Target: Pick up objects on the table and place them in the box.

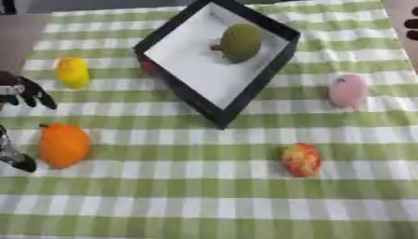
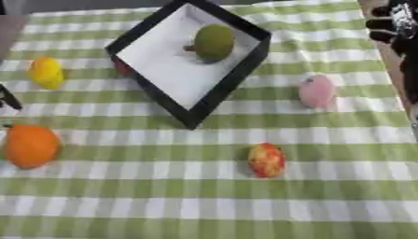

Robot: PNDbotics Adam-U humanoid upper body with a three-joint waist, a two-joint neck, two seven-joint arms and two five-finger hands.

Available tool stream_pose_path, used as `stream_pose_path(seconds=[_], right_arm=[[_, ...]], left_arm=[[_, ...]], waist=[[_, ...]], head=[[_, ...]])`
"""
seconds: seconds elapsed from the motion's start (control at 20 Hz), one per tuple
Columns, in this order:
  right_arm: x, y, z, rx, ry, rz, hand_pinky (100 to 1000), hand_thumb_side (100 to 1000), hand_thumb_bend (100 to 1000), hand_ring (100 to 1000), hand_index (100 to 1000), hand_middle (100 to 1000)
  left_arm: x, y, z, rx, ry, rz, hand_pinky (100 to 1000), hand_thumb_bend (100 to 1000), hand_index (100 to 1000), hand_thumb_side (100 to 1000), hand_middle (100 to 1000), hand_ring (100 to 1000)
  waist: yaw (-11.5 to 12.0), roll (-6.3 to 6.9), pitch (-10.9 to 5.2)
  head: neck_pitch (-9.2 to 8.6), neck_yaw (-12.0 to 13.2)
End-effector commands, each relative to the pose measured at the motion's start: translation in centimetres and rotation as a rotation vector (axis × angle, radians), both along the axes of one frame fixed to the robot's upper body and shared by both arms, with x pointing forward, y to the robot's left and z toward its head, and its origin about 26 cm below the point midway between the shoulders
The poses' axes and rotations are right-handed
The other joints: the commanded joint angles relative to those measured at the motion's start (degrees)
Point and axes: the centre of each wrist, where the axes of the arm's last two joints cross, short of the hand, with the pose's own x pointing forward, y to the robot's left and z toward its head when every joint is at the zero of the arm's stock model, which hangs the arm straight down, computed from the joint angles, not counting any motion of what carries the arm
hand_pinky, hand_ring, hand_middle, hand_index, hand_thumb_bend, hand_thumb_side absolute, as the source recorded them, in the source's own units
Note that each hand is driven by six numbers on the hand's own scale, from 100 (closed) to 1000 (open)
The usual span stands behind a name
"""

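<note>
A black box (image 1: 263,74) with a white floor stands tilted at the back middle, and a green fruit (image 1: 241,42) lies inside it. Loose on the checked cloth are a yellow fruit (image 1: 73,72), an orange fruit (image 1: 64,145), a pink fruit (image 1: 349,91) and a red-and-yellow apple (image 1: 301,160). Something small and red (image 1: 149,67) peeks out by the box's left wall. My left hand (image 1: 23,91) shows at the left edge, open, its fingers above the orange fruit and its thumb (image 1: 16,158) just left of it. My right hand (image 2: 390,25) hangs open at the upper right, holding nothing.
The green-and-white checked cloth (image 1: 204,205) covers the table. A bare brown strip of table (image 1: 16,37) shows at the far left, and another beside the right hand.
</note>
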Motion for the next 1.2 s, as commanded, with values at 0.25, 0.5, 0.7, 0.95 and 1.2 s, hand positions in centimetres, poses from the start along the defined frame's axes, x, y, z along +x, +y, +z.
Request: stream_pose_path(seconds=[0.25, 0.5, 0.7, 0.95, 1.2], right_arm=[[-0.1, -0.3, 0.7, -0.030, -0.012, -0.007, 807, 626, 100, 744, 896, 686], [-0.1, -0.4, 0.6, -0.030, -0.006, -0.011, 806, 629, 100, 744, 896, 686], [-0.1, -0.3, 0.6, -0.028, -0.005, -0.011, 806, 629, 100, 744, 896, 686], [-0.1, -0.4, 0.4, -0.026, -0.001, -0.013, 806, 634, 100, 744, 896, 686], [-0.1, -0.4, 0.4, -0.025, 0.000, -0.014, 805, 635, 100, 744, 896, 686]], left_arm=[[0.5, 0.0, 1.0, -0.001, -0.069, 0.030, 818, 784, 876, 291, 819, 840], [0.7, -0.3, 0.4, -0.055, -0.093, 0.036, 807, 765, 860, 279, 794, 825], [0.8, -0.4, 0.0, -0.066, -0.082, 0.038, 807, 763, 859, 282, 791, 823], [1.0, -0.5, -0.6, -0.070, -0.050, 0.034, 803, 760, 822, 288, 774, 814], [1.2, -0.5, -1.0, -0.071, -0.027, 0.033, 796, 749, 814, 267, 762, 803]], waist=[[0.02, -0.10, -1.35], [-0.12, -0.10, -1.31], [-0.20, -0.09, -1.29], [-0.33, -0.11, -1.18], [-0.44, -0.15, -1.15]], head=[[0.31, 0.29], [0.31, 0.45], [0.31, 0.50], [0.31, 0.58], [0.31, 0.60]])
